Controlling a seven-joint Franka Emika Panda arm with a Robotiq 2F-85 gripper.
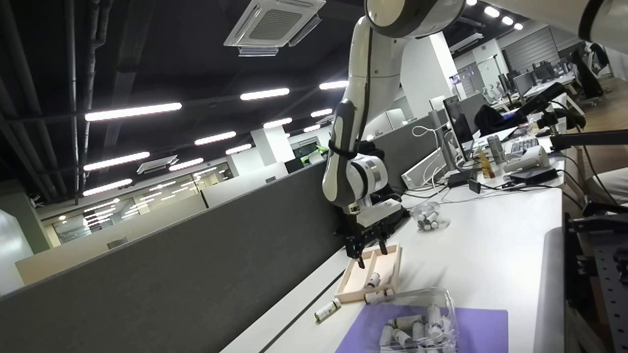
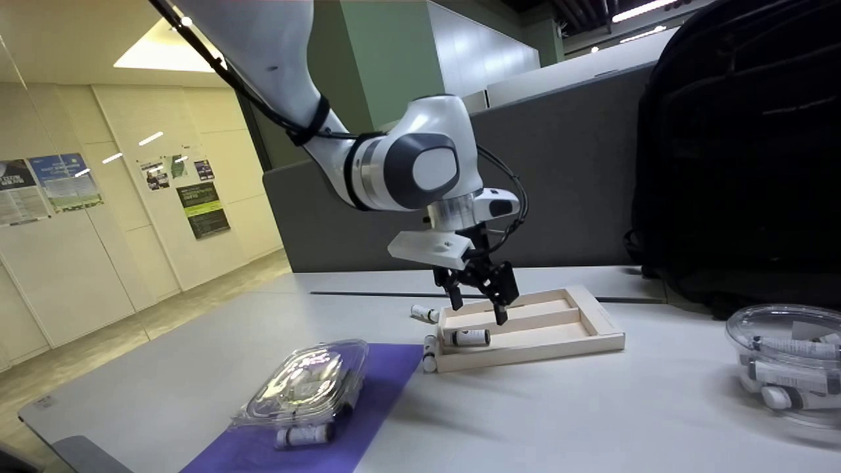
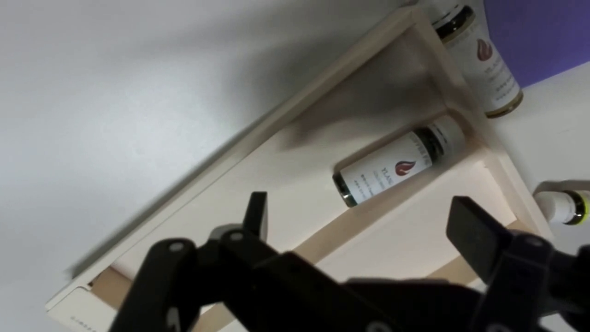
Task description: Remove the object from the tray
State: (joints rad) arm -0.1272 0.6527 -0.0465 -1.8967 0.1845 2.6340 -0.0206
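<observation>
The light wooden tray lies on the white table and shows in both exterior views [image 1: 396,267] [image 2: 532,353]. Its divider [image 3: 322,242] splits it into two long compartments. One small white-labelled bottle lies on its side in a compartment at the tray's end, in both exterior views [image 1: 373,280] [image 2: 470,337] and in the wrist view [image 3: 387,166]. Its cap is at the end wall. My gripper [image 1: 373,256] [image 2: 478,311] is open and empty above the tray. In the wrist view its fingertips [image 3: 361,216] stand wide apart, short of the bottle, nothing between them.
Two similar bottles lie outside the tray's end, one against its wall [image 2: 430,353], one farther off [image 2: 424,313]. A clear plastic box of bottles [image 2: 305,384] stands on a purple mat [image 2: 387,374]. A round clear tub [image 2: 785,361], a black backpack [image 2: 736,157] and a grey partition [image 1: 221,245] are nearby.
</observation>
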